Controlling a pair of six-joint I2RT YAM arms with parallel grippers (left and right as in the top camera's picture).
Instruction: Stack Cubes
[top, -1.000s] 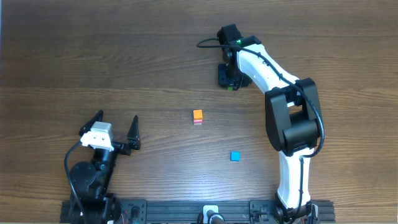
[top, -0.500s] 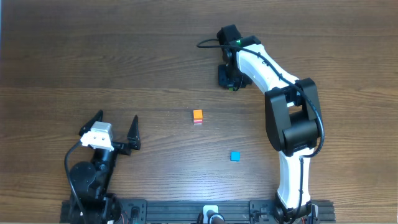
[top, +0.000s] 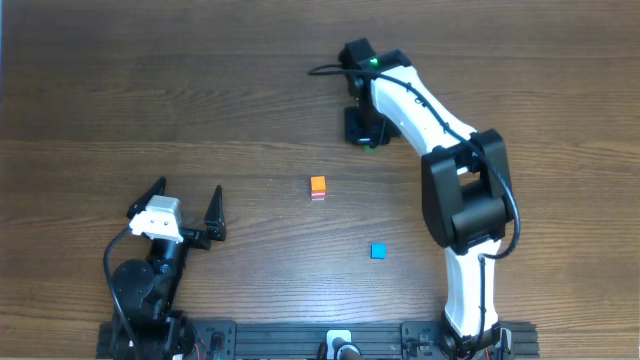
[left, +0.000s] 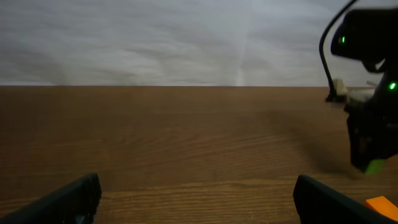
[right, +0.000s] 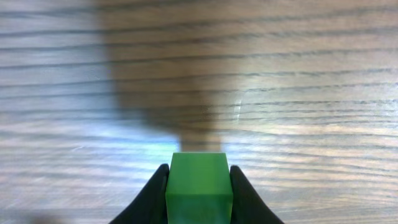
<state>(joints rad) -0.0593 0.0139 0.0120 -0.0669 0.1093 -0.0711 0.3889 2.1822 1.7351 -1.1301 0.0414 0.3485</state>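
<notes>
1. The right fingers (right: 155, 196) are closed on a green cube (right: 199, 185), one finger pressed against each side of it.
2. The green cube sits square between them, its top face level, with a dark shadow on the wood just beyond it. Whether it rests on the counter (top: 200, 80) or hangs just above it, I cannot tell.
3. In the top view this grip is at the far middle of the counter, where the white right arm (top: 420, 105) stretches up and to the left from its base.
4. The left fingers (top: 214, 208) are spread wide apart and grip nothing. They are held well above the near left part of the counter, close to their own base.
5. An orange cube (top: 318, 183) lies near the middle of the counter, stacked on a pink cube (top: 318, 196) whose edge peeks out beneath it.
6. This small stack is well apart from both sets of fingers, roughly between them.
7. A blue cube (top: 378, 251) lies alone on the counter, nearer the bases and to the right of the stack, touching nothing.
</notes>
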